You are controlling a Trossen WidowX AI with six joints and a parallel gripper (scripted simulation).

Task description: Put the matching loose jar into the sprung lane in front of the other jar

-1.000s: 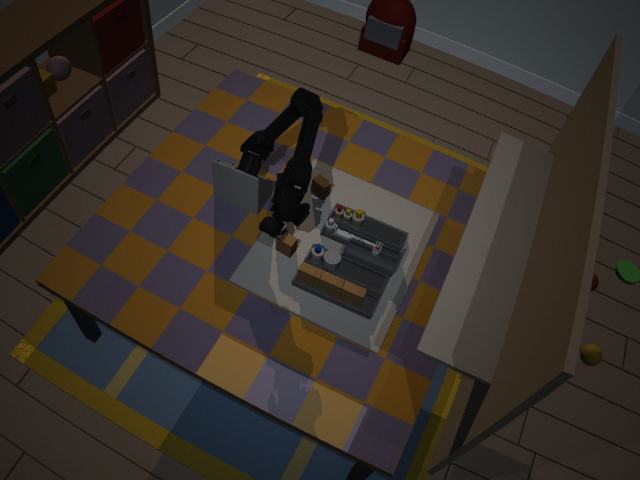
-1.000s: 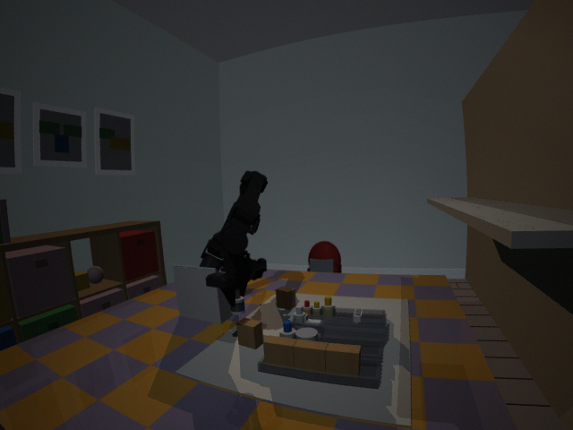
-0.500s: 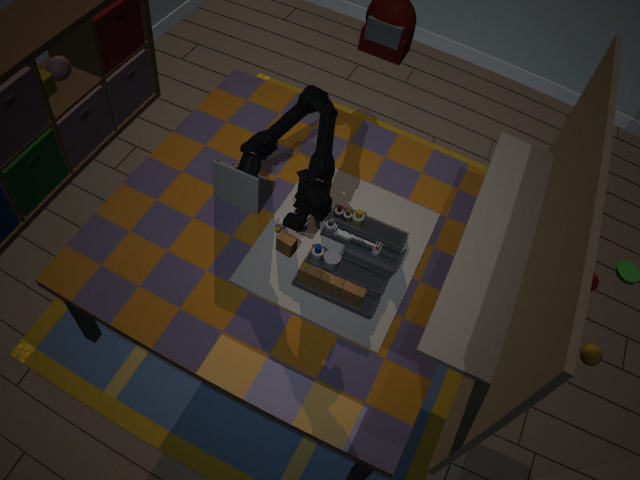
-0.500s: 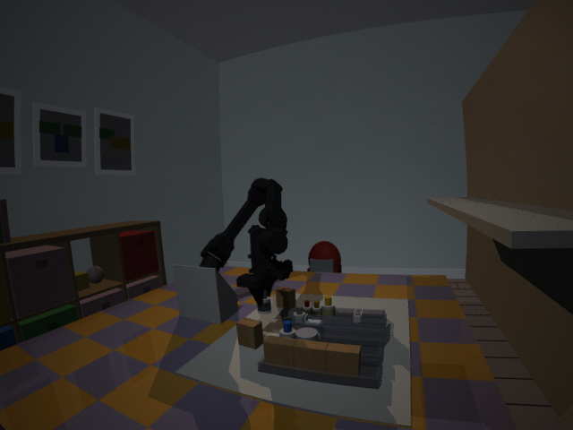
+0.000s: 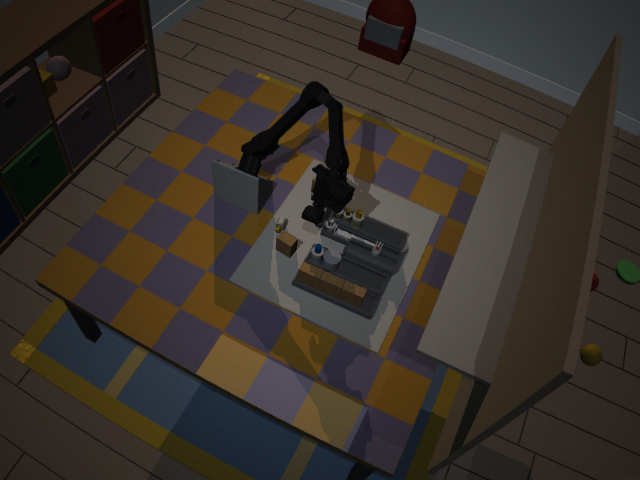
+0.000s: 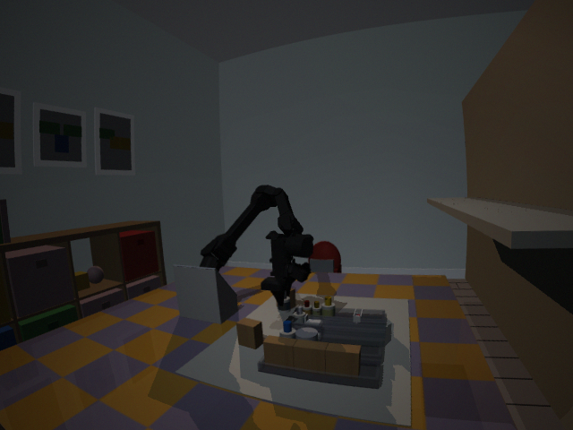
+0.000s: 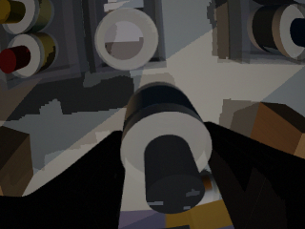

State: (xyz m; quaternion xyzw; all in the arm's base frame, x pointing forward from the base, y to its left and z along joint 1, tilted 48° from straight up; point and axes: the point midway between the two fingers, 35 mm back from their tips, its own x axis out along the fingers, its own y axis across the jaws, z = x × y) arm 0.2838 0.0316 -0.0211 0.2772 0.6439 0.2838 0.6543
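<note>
Well, below the hand [image 5: 313,215] [image 6: 283,300] [image 7: 163,135] lay a big white mat [image 5: 263,258] [image 6: 393,393] [image 7: 195,72]. Near the hand stood the grey rack [image 5: 404,242] [image 6: 384,333]. Tight between the hand's fingers was the dark-topped jar [image 6: 285,304] [image 7: 164,126], upside up, outside the lanes.

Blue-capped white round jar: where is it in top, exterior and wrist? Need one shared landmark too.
Top: the jar is at centre, just below the middle.
Exterior: below the middle, near centre, behind the row of tan blocks.
Wrist: upper right corner, cap cut by the right edge.
Shared landmark: loose tan wooden block, left of the jar in top and exterior, below it in wrist.
</note>
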